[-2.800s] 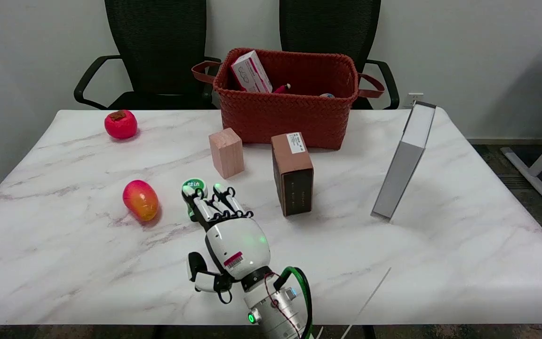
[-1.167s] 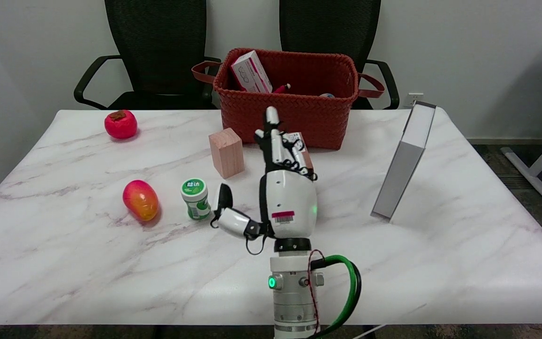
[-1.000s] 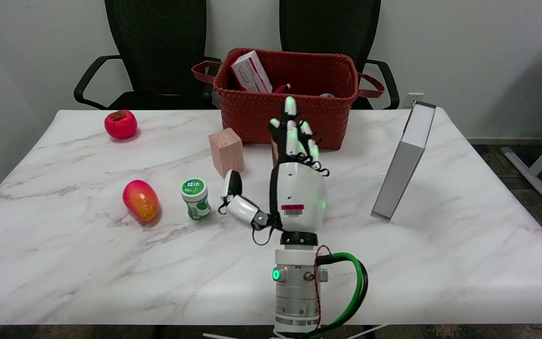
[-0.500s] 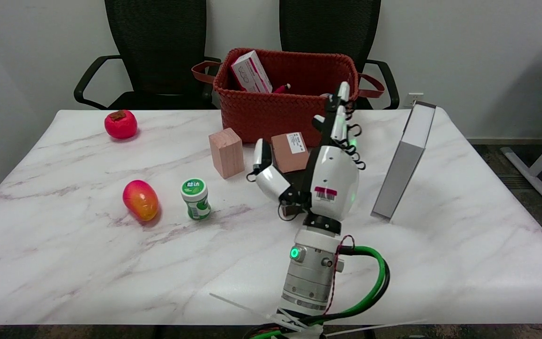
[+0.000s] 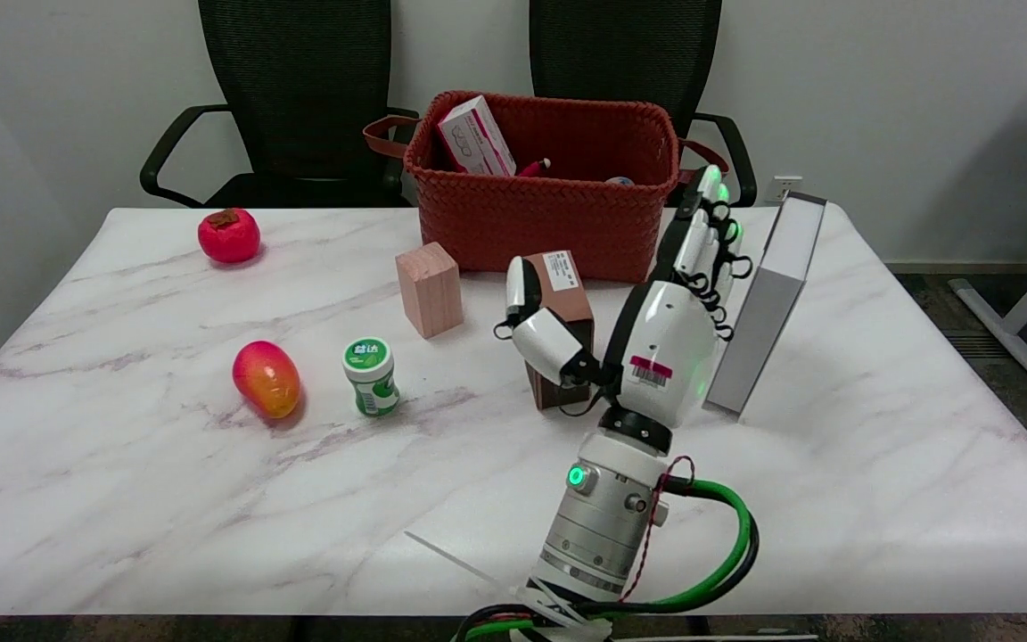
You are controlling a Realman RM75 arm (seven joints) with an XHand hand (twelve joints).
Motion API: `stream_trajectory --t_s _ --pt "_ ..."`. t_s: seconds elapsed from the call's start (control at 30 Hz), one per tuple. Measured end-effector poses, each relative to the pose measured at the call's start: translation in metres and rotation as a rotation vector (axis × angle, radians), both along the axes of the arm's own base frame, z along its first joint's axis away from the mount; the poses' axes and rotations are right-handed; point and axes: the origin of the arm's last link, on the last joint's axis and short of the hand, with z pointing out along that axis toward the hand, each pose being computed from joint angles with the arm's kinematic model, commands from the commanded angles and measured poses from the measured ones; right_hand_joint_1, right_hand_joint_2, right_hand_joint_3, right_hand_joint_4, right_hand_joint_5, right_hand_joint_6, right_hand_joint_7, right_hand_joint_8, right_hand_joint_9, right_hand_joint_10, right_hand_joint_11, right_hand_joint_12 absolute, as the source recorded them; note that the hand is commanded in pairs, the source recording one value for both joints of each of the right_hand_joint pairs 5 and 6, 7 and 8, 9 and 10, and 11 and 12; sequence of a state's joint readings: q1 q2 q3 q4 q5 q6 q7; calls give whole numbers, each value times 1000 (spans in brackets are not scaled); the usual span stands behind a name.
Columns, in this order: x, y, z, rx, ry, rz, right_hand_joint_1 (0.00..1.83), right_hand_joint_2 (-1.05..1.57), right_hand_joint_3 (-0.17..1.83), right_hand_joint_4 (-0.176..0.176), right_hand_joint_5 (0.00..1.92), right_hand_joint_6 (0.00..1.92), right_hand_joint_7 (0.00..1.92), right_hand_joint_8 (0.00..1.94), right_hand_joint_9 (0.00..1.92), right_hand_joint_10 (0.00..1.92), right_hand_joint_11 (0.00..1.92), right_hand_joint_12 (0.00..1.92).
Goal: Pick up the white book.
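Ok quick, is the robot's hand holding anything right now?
Right hand: open, holding nothing, fingers stretched out beside the white book.

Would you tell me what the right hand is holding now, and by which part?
Nothing: the right hand is open beside the white book, with no grip on it.

Green-capped jar [image 5: 372, 374]: white characters on the lid, too small to read. Brown box [image 5: 556, 326]: white label on top, print illegible. Right hand [image 5: 667, 343]: red-and-white barcode sticker, unreadable. Pink-and-white carton [image 5: 476, 135] in basket [image 5: 540, 223]: markings not legible.
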State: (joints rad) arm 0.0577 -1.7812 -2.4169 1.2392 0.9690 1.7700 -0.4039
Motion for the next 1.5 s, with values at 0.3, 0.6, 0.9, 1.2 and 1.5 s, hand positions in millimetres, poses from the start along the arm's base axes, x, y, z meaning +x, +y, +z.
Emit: stream_trajectory --t_s 0.3,0.6,0.9,1.2,1.5 --pt "-2 9 1 -41 -18 -5 828 520 392 0 0 0 0 0 0 0 0 0" --pt "-3 16 5 -74 -26 -8 777 631 133 0 0 0 0 0 0 0 0 0" --pt "-7 19 14 -118 -38 -17 763 765 28 0 0 0 0 0 0 0 0 0" --pt "-12 20 28 -135 -84 15 751 792 34 0 0 0 0 0 0 0 0 0" --pt "-28 18 44 -129 -193 41 723 826 42 0 0 0 0 0 0 0 0 0"
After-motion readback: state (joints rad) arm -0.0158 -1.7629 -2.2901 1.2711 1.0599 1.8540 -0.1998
